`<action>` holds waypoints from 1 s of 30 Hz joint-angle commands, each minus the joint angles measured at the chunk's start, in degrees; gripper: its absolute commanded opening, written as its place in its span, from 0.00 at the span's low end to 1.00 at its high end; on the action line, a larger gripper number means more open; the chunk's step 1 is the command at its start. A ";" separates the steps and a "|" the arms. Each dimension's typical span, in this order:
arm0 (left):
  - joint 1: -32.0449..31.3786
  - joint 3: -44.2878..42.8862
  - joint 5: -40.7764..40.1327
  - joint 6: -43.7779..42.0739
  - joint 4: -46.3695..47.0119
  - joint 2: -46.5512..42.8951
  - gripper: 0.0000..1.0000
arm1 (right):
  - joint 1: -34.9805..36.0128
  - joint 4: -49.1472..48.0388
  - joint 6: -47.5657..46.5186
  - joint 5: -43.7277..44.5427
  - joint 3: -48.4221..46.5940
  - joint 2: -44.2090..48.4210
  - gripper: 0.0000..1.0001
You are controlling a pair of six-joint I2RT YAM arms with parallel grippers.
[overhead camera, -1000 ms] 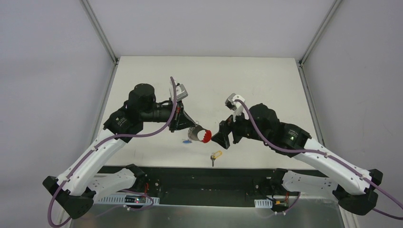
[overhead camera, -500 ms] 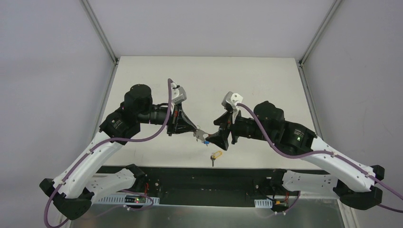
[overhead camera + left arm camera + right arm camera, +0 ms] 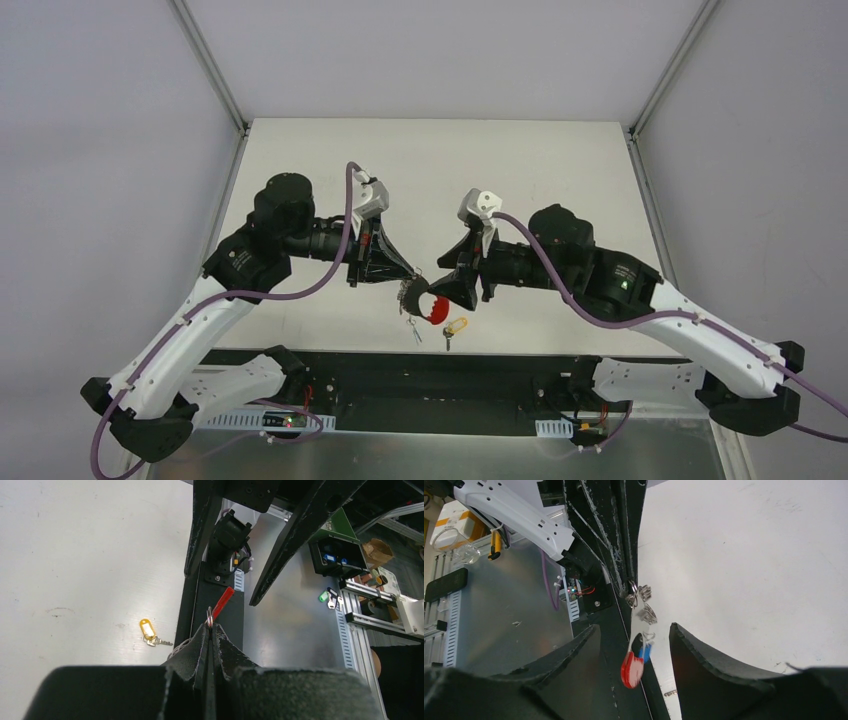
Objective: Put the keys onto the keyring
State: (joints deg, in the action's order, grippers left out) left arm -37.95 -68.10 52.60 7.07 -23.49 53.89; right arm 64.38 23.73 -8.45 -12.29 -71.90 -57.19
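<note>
The keyring hangs from my left gripper (image 3: 408, 287), which is shut on its thin silver ring (image 3: 210, 624). The chain, blue tag (image 3: 645, 652) and red strap (image 3: 631, 669) dangle below the ring (image 3: 633, 598). In the top view the red strap (image 3: 433, 313) hangs just above the table's near edge. My right gripper (image 3: 634, 628) is open, with one finger on each side of the dangling strap and touching nothing. The key, silver with a yellow oval head (image 3: 456, 326), lies on the table under both grippers. In the left wrist view the key (image 3: 147, 631) is down to the left.
The white table (image 3: 440, 180) ends just beyond the key at a black base rail (image 3: 430, 365). Past it lies a grey metal shelf (image 3: 295, 630) with cables and electronics. The two arms meet nose to nose above this near edge.
Both grippers have come closer together and the left one nearer the front edge. The keyring has swung down and hangs with the red strap lowest. The right jaws have narrowed around it.
</note>
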 commanded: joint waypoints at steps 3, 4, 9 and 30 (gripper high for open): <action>-0.63 -3.54 2.77 2.22 -0.70 -0.77 0.00 | 0.47 2.02 0.79 -3.15 -4.27 -0.98 0.61; -0.66 -3.76 2.66 2.39 -0.95 -0.77 0.00 | 0.55 1.98 1.06 -3.17 -3.99 -0.87 0.62; -0.67 -4.96 1.41 3.12 -1.98 -0.67 0.00 | 1.05 1.42 2.27 -2.16 -1.86 -0.66 0.63; -0.65 -8.31 -2.82 3.09 -6.75 1.06 0.00 | 7.89 3.76 0.02 8.23 -1.36 -6.34 0.60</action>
State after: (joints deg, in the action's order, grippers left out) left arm -37.95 -73.45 50.50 10.50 -30.06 54.87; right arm 71.09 27.51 -7.16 -8.43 -72.31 -63.59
